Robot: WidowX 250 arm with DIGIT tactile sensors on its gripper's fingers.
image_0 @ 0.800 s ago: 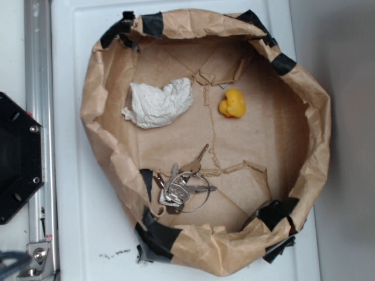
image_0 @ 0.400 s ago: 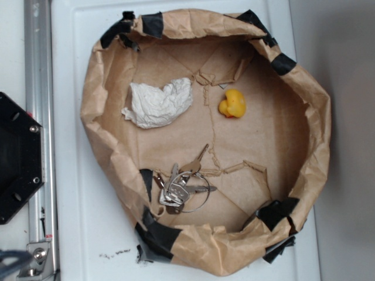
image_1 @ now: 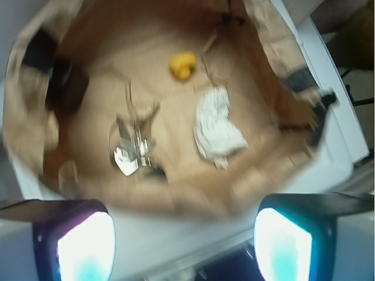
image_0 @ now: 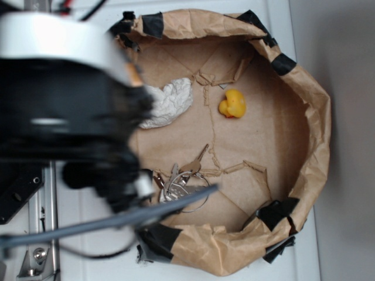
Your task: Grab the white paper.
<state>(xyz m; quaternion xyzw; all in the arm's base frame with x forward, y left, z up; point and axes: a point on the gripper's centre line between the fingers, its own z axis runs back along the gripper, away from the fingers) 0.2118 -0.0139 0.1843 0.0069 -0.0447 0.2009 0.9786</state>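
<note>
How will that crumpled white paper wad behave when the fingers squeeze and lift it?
The white paper looks like thin, wrinkled tissue, so it will probably crush rather than resist. It is likely very light and may cling or unfold when lifted. Its irregular, flattish lump on the brown paper bowl suggests it won't roll.

Brown kraft-paper nest (image_0: 304, 117) w/ black tape, yellow toy duck (image_0: 232, 103) & key bunch (image_0: 183, 182) inside, apart.

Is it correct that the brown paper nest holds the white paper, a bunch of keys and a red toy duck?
Not quite: the toy duck is yellow, not red, as the exterior view shows. The rest holds: the brown paper nest contains the white paper, the bunch of keys and the duck.
</note>
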